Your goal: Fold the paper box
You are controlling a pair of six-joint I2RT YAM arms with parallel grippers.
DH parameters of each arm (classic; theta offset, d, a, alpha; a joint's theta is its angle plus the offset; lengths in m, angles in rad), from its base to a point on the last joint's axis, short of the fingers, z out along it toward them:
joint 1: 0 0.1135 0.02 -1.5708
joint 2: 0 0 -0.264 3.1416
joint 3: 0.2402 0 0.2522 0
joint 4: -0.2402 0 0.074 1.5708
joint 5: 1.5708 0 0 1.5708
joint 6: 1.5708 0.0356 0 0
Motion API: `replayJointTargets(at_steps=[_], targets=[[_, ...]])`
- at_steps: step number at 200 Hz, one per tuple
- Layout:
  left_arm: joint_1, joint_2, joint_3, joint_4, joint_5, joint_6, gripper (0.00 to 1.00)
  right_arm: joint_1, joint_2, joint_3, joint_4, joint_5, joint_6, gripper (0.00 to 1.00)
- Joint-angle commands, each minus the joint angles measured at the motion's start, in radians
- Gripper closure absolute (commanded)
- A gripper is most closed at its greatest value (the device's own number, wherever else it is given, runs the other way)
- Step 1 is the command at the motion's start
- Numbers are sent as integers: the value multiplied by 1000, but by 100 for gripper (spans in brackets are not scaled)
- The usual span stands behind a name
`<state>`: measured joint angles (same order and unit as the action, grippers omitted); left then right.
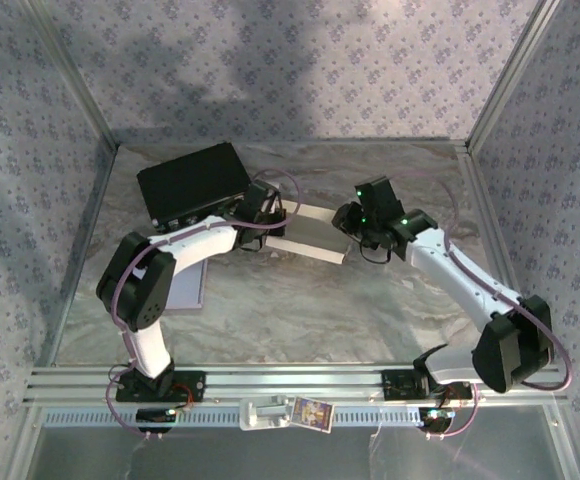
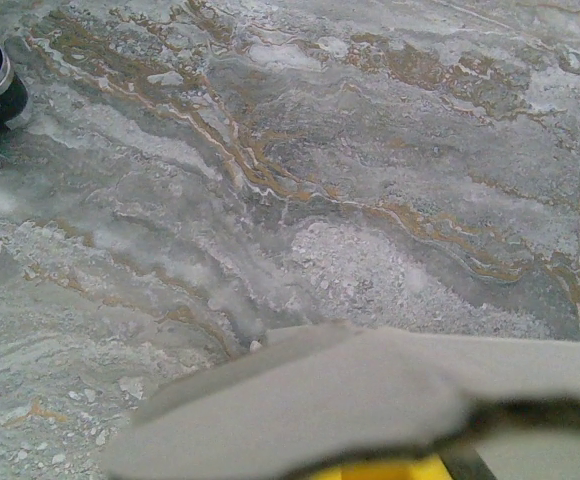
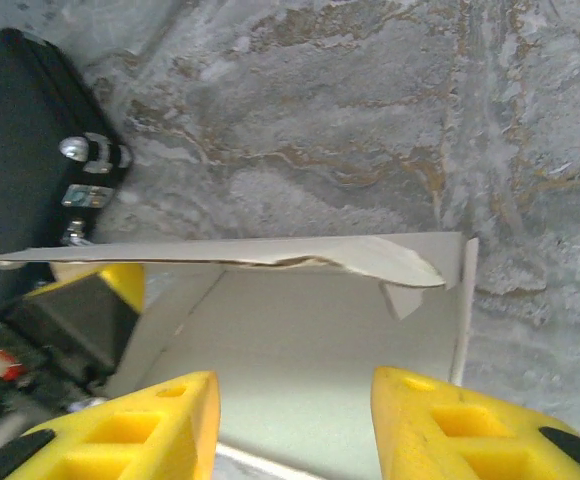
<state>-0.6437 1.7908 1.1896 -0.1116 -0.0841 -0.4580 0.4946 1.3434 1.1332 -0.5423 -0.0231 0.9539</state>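
The paper box (image 1: 308, 240) lay on the middle of the table (image 1: 300, 320), between the two grippers, and was only partly formed. In the right wrist view its pale inside (image 3: 310, 340) was open toward the camera. One side wall stood up at the right, and a top flap (image 3: 270, 250) lay across it with a ragged, slightly torn edge.

It was thin card, so I judged it very light and only a little stiff. It would bend along its creases but would buckle or tear if it was squeezed in the middle of a panel. The surface looked smooth, so it could slide on the marble table when it was pushed from one side only. The best places to take hold seemed to be the free edge of a flap or wall, close to a crease, with the other side held steady.

The left gripper (image 1: 268, 232) was at the left end of the box with its jaws fully closed. As far as I could tell it was pinching a card panel, because in its own view the grey card (image 2: 300, 400) lay directly over a yellow finger. The right gripper (image 3: 295, 420) was at the right end with its yellow fingers (image 3: 440, 420) wide apart and holding nothing, and the open box was just ahead of them.

Behind the box, near the left arm, a black case (image 1: 192, 185) lay on the table.
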Motion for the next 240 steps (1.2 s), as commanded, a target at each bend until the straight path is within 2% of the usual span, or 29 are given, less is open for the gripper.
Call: replayJointTargets(at_steps=[1, 16, 32, 50, 80, 139, 179, 240], targets=[[-11, -24, -37, -6, 1, -12, 100, 2, -19, 105, -149, -9, 96, 55], [-11, -32, -52, 11, 10, -11, 100, -20, -23, 151, -218, 1, 169, 53], [-14, -43, -75, 36, 12, -14, 100, -80, -4, 192, -296, -72, 240, 41], [-18, -55, -101, 59, 15, -16, 100, -164, 33, 200, -331, -195, 261, 39], [-30, -71, -133, 87, 11, -13, 100, -248, 109, 214, -334, -297, 225, 40], [-46, -96, -187, 123, 13, -21, 100, -246, 286, 243, -332, -420, 153, 43], [-51, -115, -197, 127, 25, -24, 97, -240, 263, 142, -249, -448, 201, 47], [-52, -125, -192, 87, 53, -23, 92, -236, 269, 105, -236, -489, 200, 57]])
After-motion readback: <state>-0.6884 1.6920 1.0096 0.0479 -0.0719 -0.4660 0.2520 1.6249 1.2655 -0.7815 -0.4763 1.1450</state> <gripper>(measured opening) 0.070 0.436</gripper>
